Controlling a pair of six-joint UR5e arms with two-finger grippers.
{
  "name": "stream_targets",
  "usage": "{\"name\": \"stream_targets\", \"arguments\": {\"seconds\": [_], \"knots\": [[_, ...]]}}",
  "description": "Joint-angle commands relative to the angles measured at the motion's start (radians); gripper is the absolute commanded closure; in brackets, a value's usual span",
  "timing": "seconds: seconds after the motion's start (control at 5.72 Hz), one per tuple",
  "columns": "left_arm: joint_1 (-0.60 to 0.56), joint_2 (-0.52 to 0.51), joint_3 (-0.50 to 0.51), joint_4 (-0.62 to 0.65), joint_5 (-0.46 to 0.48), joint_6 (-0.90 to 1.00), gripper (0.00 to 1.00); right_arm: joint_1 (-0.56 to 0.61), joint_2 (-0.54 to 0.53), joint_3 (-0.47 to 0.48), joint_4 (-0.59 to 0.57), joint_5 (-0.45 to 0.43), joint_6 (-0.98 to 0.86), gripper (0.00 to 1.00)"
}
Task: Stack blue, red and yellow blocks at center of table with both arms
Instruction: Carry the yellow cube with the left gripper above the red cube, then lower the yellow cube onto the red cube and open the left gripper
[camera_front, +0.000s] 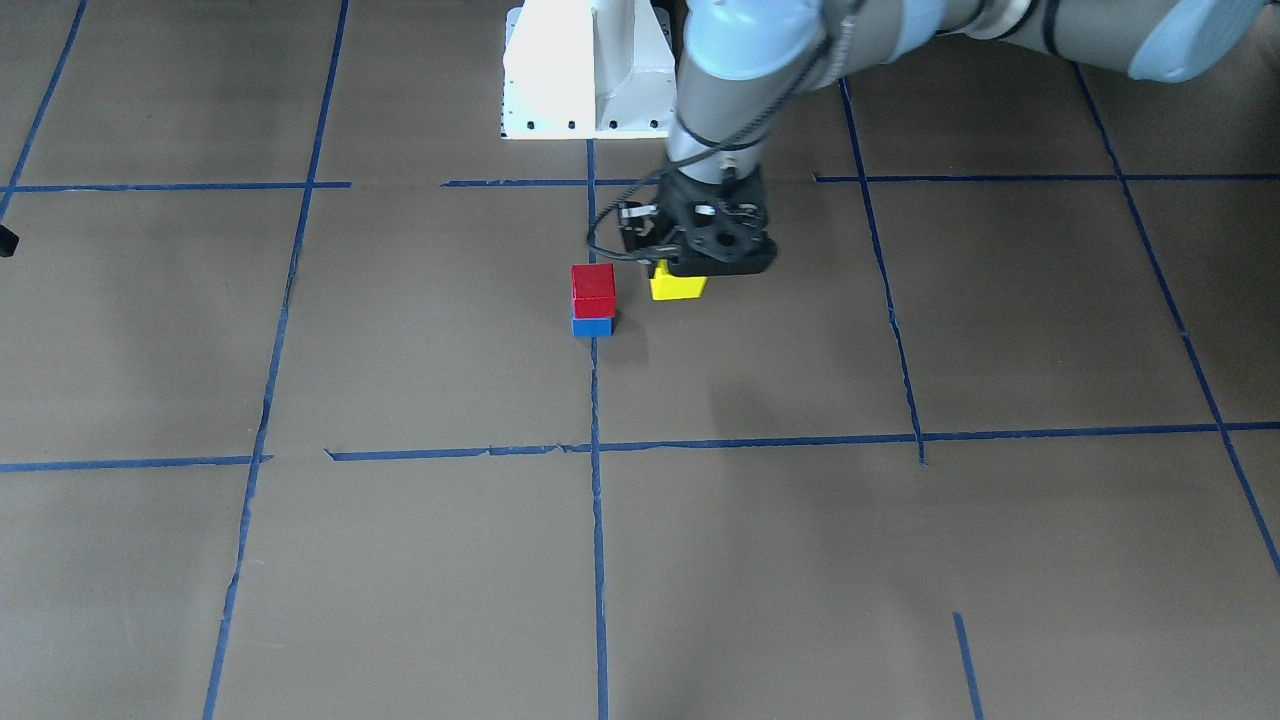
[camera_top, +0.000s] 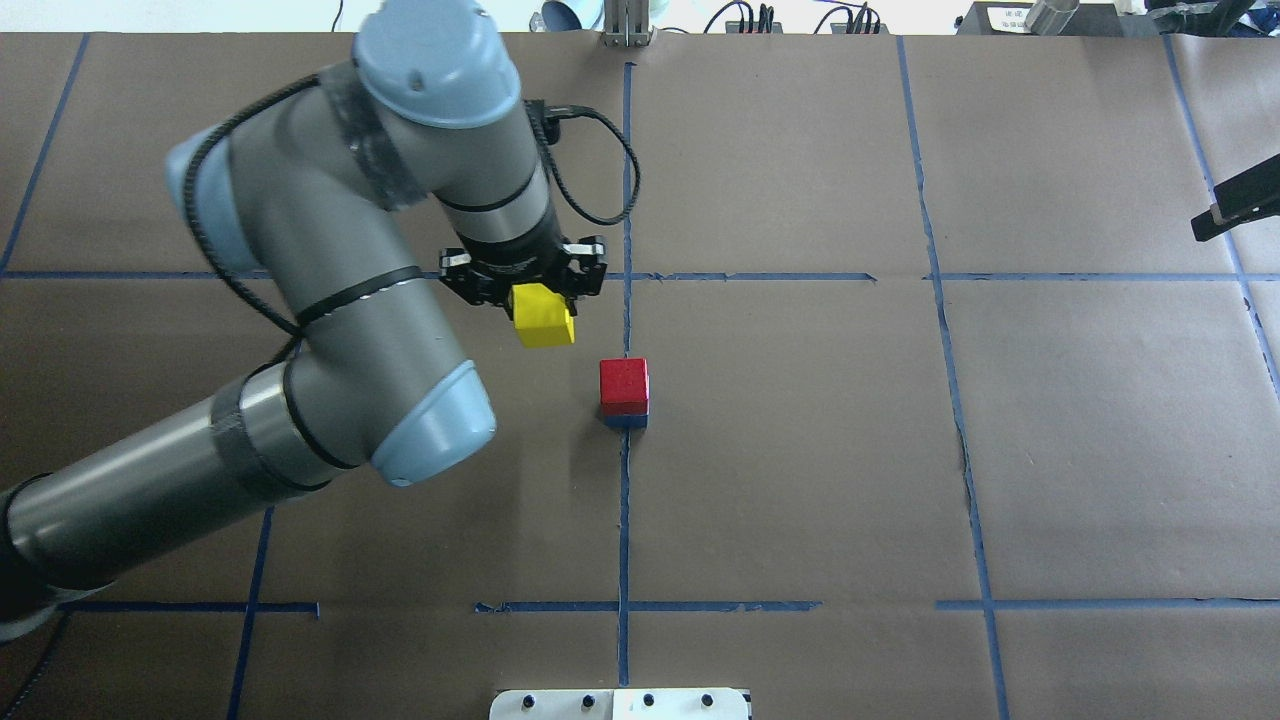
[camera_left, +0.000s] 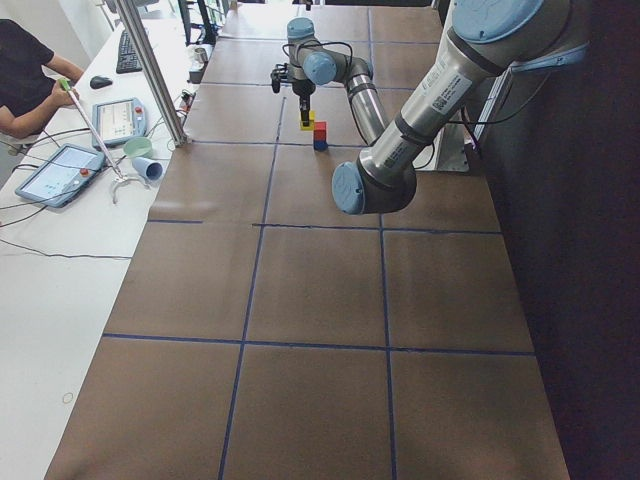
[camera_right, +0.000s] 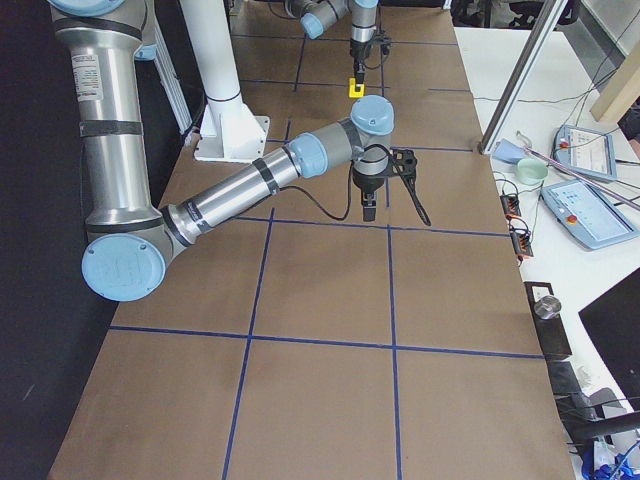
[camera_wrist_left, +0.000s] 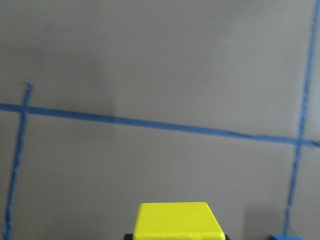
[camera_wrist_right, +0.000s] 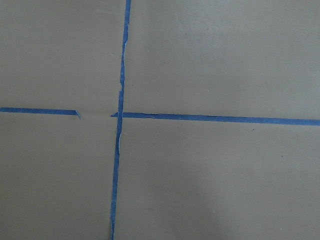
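A red block (camera_top: 624, 383) sits on a blue block (camera_top: 625, 421) on the centre tape line; the pair also shows in the front view, red (camera_front: 593, 288) over blue (camera_front: 592, 327). My left gripper (camera_top: 540, 300) is shut on a yellow block (camera_top: 543, 316) and holds it off the table, just to the left of and beyond the stack. The yellow block also shows in the front view (camera_front: 677, 287) and the left wrist view (camera_wrist_left: 175, 220). My right gripper (camera_top: 1215, 215) hangs at the far right edge; I cannot tell whether it is open or shut.
The table is brown paper with a grid of blue tape lines (camera_top: 625, 520). The white robot base (camera_front: 585, 70) stands at the robot's side. An operator's desk with tablets (camera_left: 60, 165) and cups runs along the far side.
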Motion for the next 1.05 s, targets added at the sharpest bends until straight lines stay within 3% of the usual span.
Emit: {"name": "stream_targets", "arguments": {"seconds": [0.0,0.87], "knots": [[0.076,-0.085,0.115,0.009,0.049,-0.011,1.00,0.001,0.000,0.001,0.001,0.000,0.000,0.00],[0.108,-0.107,0.158,-0.005,0.054,-0.053,1.00,-0.001,0.000,-0.001,0.001,0.000,0.005,0.00]]}}
